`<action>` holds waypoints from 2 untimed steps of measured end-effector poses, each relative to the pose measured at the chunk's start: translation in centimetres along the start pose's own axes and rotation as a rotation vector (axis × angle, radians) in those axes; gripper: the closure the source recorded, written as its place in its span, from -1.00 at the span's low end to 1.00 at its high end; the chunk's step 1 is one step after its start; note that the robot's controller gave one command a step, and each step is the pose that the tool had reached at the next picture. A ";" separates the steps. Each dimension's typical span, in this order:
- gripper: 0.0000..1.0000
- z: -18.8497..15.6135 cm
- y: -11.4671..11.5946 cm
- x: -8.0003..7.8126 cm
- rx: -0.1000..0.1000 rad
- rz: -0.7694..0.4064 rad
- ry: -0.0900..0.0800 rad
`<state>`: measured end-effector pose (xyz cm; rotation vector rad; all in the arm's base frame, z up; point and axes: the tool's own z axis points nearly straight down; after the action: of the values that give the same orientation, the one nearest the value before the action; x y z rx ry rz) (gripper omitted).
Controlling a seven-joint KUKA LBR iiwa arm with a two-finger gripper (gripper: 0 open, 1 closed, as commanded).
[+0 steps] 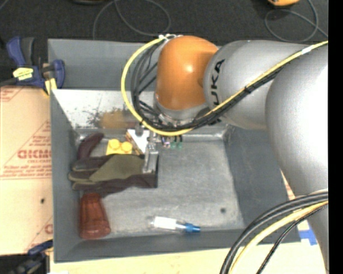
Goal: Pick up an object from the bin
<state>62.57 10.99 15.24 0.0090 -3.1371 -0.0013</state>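
With my jaws low at the right edge of the olive glove point(114, 169), closed or not I cannot tell, nothing looks lifted yet.

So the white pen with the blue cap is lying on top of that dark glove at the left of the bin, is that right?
Not quite. The white pen with the blue cap is not on the dark glove. It lies by itself on the bare floor of the bin, near the front wall and apart from the glove. The glove does lie at the left of the bin. The camera view shows this.
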 end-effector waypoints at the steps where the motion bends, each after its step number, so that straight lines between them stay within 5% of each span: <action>1: -1.00 -0.5 -0.1 -0.1 -0.001 0.002 -0.007; 2: -1.00 2.2 4.3 1.5 0.000 0.024 -0.009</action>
<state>61.03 15.26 13.05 -0.0293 -3.1456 -0.0008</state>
